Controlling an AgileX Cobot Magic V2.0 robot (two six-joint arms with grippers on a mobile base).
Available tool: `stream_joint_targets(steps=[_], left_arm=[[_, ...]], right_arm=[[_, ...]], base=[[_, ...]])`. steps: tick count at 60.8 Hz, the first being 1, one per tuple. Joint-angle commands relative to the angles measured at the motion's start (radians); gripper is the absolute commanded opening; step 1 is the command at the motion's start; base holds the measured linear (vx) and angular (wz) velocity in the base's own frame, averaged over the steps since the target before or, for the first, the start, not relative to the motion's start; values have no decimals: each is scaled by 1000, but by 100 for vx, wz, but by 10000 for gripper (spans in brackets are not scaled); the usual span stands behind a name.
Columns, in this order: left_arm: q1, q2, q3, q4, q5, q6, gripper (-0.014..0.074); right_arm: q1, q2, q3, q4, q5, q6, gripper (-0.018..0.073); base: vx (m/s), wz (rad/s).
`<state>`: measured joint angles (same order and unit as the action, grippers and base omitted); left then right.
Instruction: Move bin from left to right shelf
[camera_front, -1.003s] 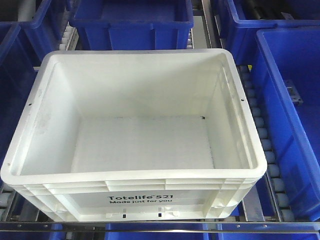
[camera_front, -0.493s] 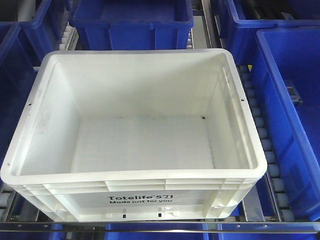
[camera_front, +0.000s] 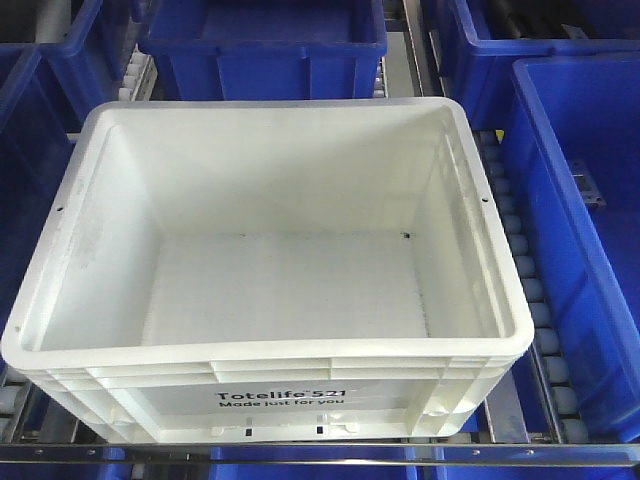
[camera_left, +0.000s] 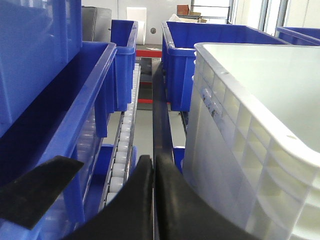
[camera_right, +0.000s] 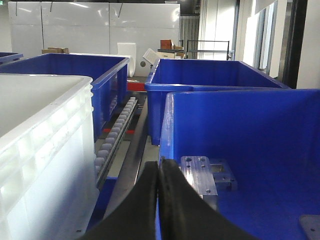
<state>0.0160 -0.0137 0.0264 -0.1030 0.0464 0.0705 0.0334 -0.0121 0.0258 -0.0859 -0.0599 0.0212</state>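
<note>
Roller-track shelving (camera_front: 543, 345) runs under everything, and blue plastic bins (camera_front: 262, 40) crowd every side. Dead centre sits the large white rectangular plastic tote (camera_front: 270, 400) with its ribbed rim, empty inside, black "Totelife 521" print facing the front camera. Left wrist view: the left gripper (camera_left: 154, 167) hangs in the gap between the tote's ribbed wall and a blue bin, black fingers pressed together, gripping nothing. Right wrist view: the right gripper (camera_right: 158, 172) sits between the tote and another blue bin, fingers likewise together, tips touching, nothing held.
</note>
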Motion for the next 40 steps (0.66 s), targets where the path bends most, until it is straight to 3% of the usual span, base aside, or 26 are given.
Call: stream_joint_targets(steps=[1,40], left_arm=[[-6,-9,-22,-8,-77,-8,-6],[-6,-9,-22,-8,-77,-8,-6]], right_arm=[[-7,-13,14,0,-81,-9,-8],[-7,-13,14,0,-81,-10,-8]], base=[[0,0],[0,0]])
